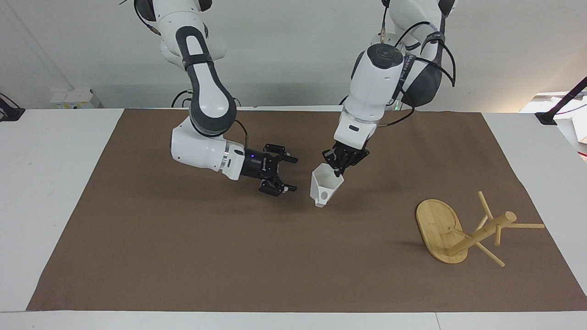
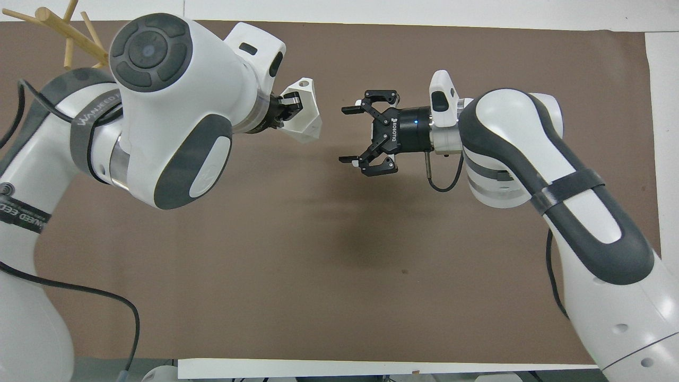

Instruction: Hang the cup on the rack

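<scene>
The white desk (image 1: 55,192) is covered by a brown paper sheet (image 1: 229,256), on which the light bamboo mug rack with thin pegs (image 1: 463,231) is seen standing upright on its base toward the left arm's end. The small white faceted plastic cup (image 1: 326,185) is held clear of the sheet, clamped at its rim by the left hand (image 1: 340,167). The right hand (image 1: 285,174) is held with fingers spread apart beside the cup, not touching it.

A brown mat (image 1: 229,256) covers most of the white table (image 1: 50,183). A black clamp (image 1: 557,110) sits at the table's corner toward the left arm's end, another (image 1: 9,112) at the right arm's end.
</scene>
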